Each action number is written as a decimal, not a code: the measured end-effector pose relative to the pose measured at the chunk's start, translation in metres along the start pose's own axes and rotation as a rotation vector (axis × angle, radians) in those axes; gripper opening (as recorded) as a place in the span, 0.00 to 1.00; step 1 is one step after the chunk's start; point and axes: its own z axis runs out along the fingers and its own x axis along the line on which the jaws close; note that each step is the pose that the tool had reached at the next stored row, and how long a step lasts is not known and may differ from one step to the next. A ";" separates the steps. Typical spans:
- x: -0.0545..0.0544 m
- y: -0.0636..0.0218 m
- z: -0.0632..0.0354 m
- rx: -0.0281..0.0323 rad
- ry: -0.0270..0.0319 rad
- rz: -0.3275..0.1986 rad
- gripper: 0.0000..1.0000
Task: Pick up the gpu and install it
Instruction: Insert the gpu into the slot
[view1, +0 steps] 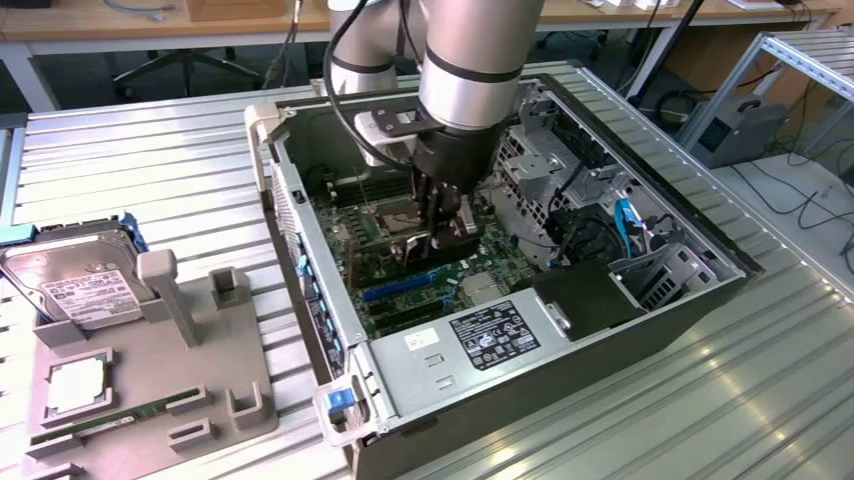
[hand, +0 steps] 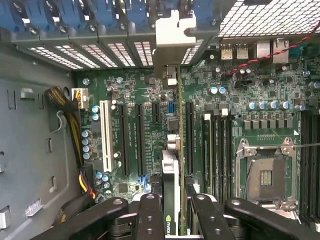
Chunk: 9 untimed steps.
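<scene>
My gripper (view1: 447, 232) reaches down into the open computer case (view1: 300, 300), over the motherboard (view1: 400, 290). It is shut on the gpu (hand: 170, 180), a thin dark card seen edge-on between the two black fingers (hand: 150, 215). The card's silvery end bracket (hand: 172, 42) stands at the case's rear slot openings with blue latches (hand: 100, 20). The gpu hangs upright over the long black expansion slots (hand: 190, 135), in line with them. Whether its lower edge touches a slot I cannot tell. In the exterior view the gpu (view1: 454, 228) is only partly hidden by the fingers.
A grey fixture (view1: 147, 370) at the exterior view's left holds a hard drive (view1: 80, 285), a CPU (view1: 80, 385) and a green RAM stick (view1: 120, 415). Inside the case are the power supply (view1: 494, 335), drive cages (view1: 534, 170), loose cables (hand: 75, 115) and the CPU socket (hand: 265, 177).
</scene>
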 end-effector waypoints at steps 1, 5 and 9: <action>0.000 0.0024 0.0033 0.0006 -0.0001 0.000 0.27; 0.000 0.0135 0.0087 0.0009 -0.0001 0.000 0.27; 0.000 0.0160 0.0087 0.0010 -0.0001 0.000 0.27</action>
